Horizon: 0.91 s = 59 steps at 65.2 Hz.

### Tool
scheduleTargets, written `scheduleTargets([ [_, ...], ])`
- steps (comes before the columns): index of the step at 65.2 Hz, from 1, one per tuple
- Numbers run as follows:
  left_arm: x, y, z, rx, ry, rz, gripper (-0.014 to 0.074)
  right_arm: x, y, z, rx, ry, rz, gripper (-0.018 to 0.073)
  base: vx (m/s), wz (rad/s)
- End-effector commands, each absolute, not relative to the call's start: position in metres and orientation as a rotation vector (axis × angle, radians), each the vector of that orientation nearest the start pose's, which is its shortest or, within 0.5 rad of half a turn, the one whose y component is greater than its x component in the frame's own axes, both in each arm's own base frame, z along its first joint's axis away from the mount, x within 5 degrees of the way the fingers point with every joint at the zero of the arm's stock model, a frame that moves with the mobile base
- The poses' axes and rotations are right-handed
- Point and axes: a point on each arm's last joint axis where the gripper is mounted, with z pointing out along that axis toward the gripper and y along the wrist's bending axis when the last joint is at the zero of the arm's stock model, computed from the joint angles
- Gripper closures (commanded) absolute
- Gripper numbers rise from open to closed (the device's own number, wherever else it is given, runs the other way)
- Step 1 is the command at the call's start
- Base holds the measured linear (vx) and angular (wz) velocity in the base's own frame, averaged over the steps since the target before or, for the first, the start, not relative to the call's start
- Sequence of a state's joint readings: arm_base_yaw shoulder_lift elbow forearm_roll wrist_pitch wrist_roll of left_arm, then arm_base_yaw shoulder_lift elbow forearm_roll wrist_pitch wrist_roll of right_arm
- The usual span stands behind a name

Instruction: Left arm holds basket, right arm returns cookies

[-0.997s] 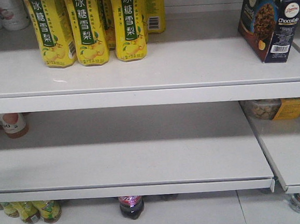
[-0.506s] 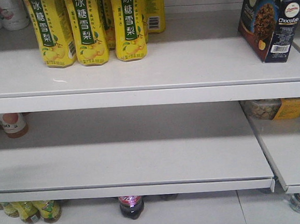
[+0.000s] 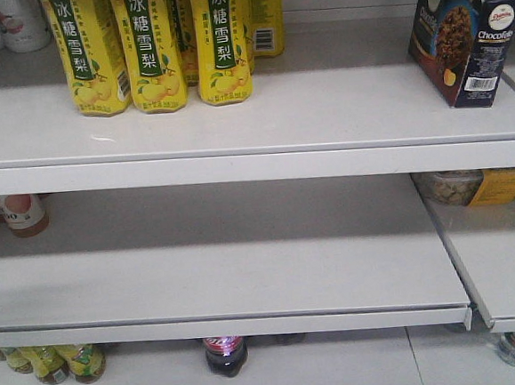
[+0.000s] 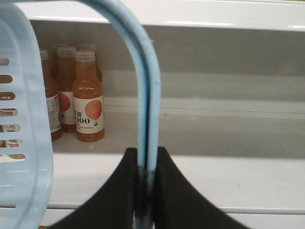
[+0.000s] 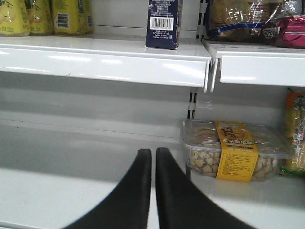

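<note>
Cookies carton (image 3: 466,33) stands upright on the upper shelf (image 3: 322,107), right end, near the front edge, well right of the yellow pear-drink bottles (image 3: 153,49). Right wrist view: right gripper (image 5: 153,160) has its fingers pressed together, holding nothing, down at the lower shelf level; carton's barcode side (image 5: 163,24) sits on the shelf above it, slightly right, well apart. A clear tub of snacks (image 5: 233,155) lies just right of the fingertips. Left gripper (image 4: 145,164) is clamped on the light blue basket handle (image 4: 143,86); basket wall (image 4: 24,119) at left, orange juice bottles (image 4: 88,100) behind.
</note>
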<state>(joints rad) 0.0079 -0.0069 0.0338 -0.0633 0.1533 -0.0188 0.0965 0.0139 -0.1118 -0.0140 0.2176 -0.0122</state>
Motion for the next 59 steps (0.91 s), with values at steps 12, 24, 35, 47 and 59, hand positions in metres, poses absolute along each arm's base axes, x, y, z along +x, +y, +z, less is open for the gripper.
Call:
scheduleTargets([
  [12,0.055,0.0,0.209,-0.033,1.507,-0.036,0.0599,0.051,0.004,0.245,-0.094,1.515,0.043,0.057,0.0,0.0],
  [24,0.055,0.0,0.209,-0.033,1.507,-0.036,0.0599,0.051,0.004,0.245,-0.095,1.515,0.043,0.057,0.0,0.0],
  [35,0.055,0.0,0.209,-0.033,1.507,-0.036,0.0599,0.056,0.005,0.224,-0.117,1.519,0.019,0.057,0.0,0.0],
  [47,0.054,0.0,0.209,-0.033,1.507,-0.036,0.0599,0.057,0.005,0.199,-0.103,1.516,0.032,0.057,0.0,0.0],
  [59,0.054,0.0,0.209,-0.033,1.507,-0.036,0.0599,0.056,0.001,0.198,-0.021,1.51,0.008,0.057,0.0,0.0],
])
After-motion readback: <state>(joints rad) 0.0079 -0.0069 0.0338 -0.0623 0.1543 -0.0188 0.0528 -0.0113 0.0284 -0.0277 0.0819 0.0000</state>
